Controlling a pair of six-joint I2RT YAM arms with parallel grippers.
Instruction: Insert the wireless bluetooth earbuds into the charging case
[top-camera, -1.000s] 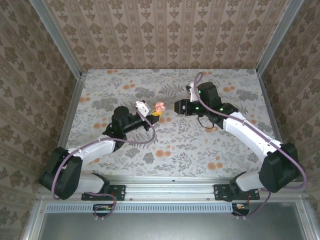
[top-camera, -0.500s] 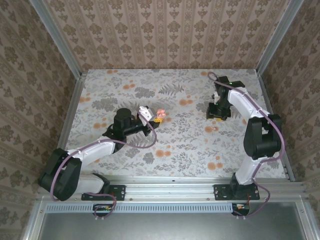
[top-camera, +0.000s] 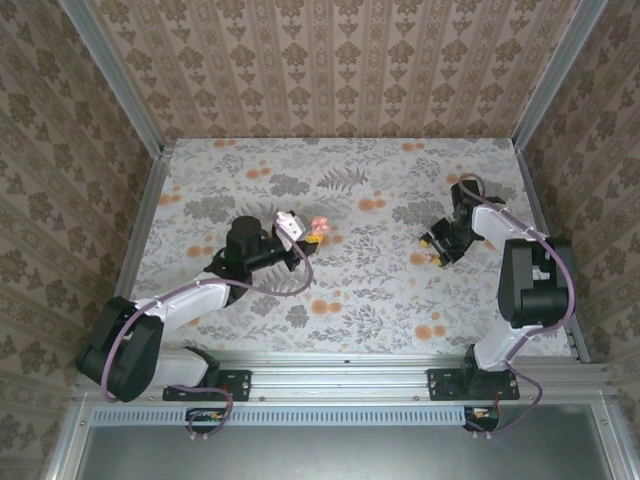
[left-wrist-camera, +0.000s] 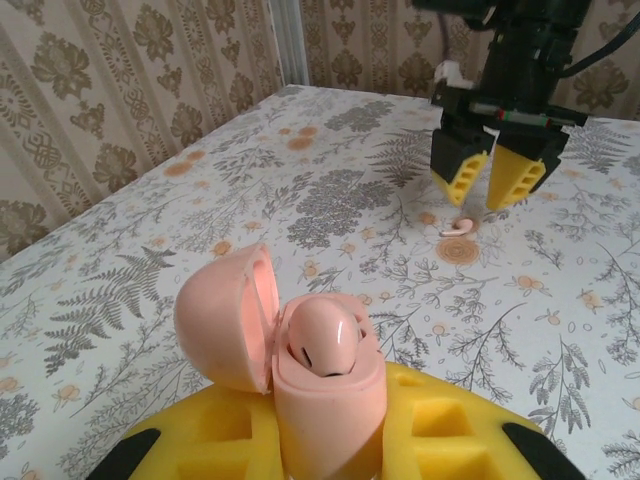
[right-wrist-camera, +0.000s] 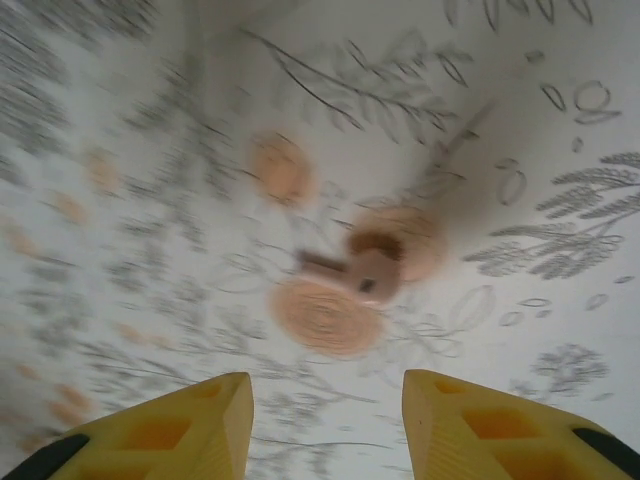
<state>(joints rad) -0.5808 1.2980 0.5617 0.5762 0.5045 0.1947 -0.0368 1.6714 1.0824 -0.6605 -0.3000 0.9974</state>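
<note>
Hovering over the tabletop (top-camera: 380, 290): right pincer (right-wrist-camera: 325, 420), jaws apart, above the loose earbud (right-wrist-camera: 370, 272) | left pincer (top-camera: 308, 236) clamped on the open charging case (left-wrist-camera: 330, 400), seated earbud (left-wrist-camera: 325, 337) inside | advice: centre the jaws over the bud, descend slowly, pinch lightly.

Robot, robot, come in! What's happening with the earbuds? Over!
Left gripper shut on open charging case, one earbud seated. Right gripper open above loose earbud. Nothing blocking.
</note>
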